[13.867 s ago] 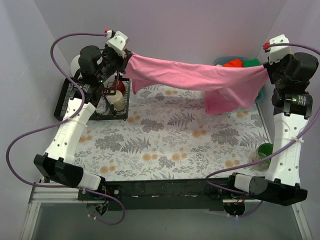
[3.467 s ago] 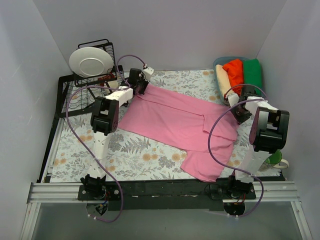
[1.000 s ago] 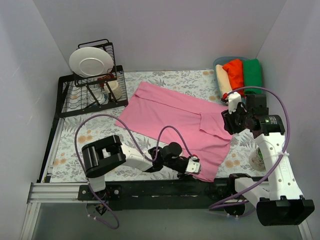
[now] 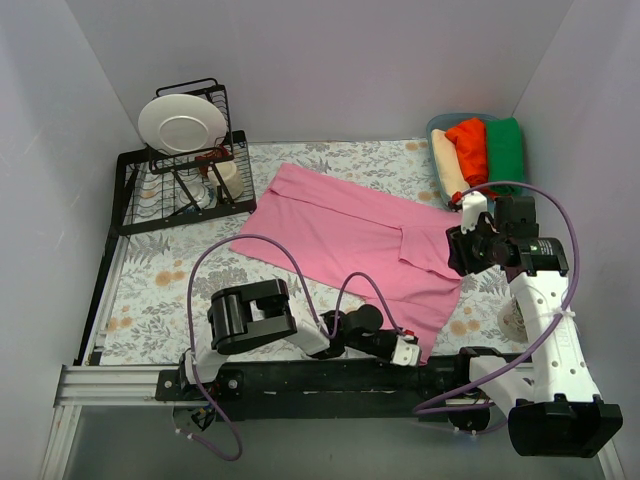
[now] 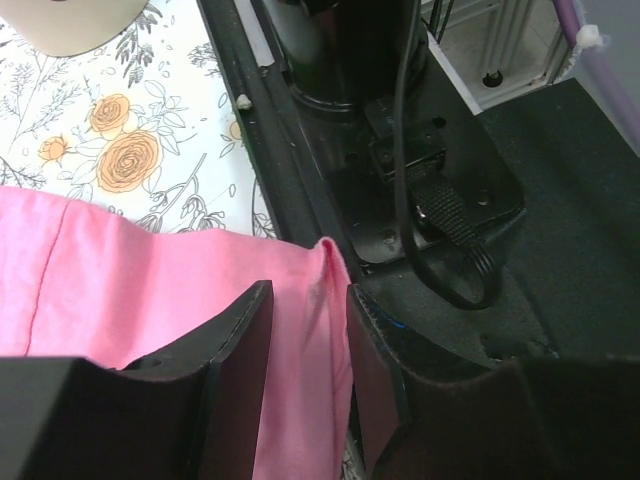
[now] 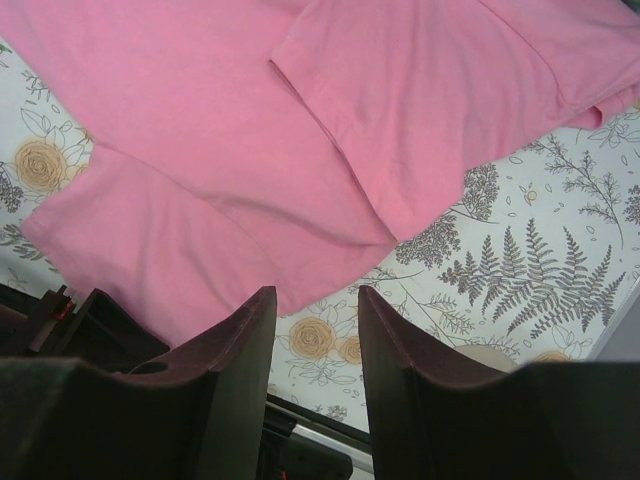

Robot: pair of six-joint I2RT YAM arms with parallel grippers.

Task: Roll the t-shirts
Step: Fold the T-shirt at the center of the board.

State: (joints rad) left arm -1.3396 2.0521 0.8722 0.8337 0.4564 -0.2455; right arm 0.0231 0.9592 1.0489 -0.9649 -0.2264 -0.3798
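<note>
The pink t-shirt point(image 4: 350, 235) lies spread open and nearly flat on the flowered tablecloth point(image 4: 170, 280). It starts just to the right of the dish rack point(image 4: 165, 195) and runs on a slant away from it, toward the near right of the table. We see it as a long, bright, plain sheet with smooth edges and only shallow creases. At its end far from the rack a part is folded over on top, which makes a second layer with a clear straight edge and a stepped corner. None of it is rolled. The corner farthest from the rack reaches the black rail at the table's near edge, and there the cloth rises in a small ridge. The left gripper point(image 5: 305, 300) is low at that corner, well away from the rack, with its fingers set narrowly and pink cloth lying between them. We cannot tell whether they actually pinch it. The right gripper point(image 6: 315, 295) hangs above the folded end of the shirt, across the shirt from the rack. Its fingers stand about half apart with nothing between them, and cloth and flowered pattern show through the gap. Along the back wall, far to the right of the rack, a bin point(image 4: 440, 125) holds a cream t-shirt point(image 4: 447, 160), a red-orange t-shirt point(image 4: 467, 145) and a green t-shirt point(image 4: 505, 145), each in a tight bundle side by side. In the rack itself a white plate point(image 4: 180, 122) stands on edge.
</note>
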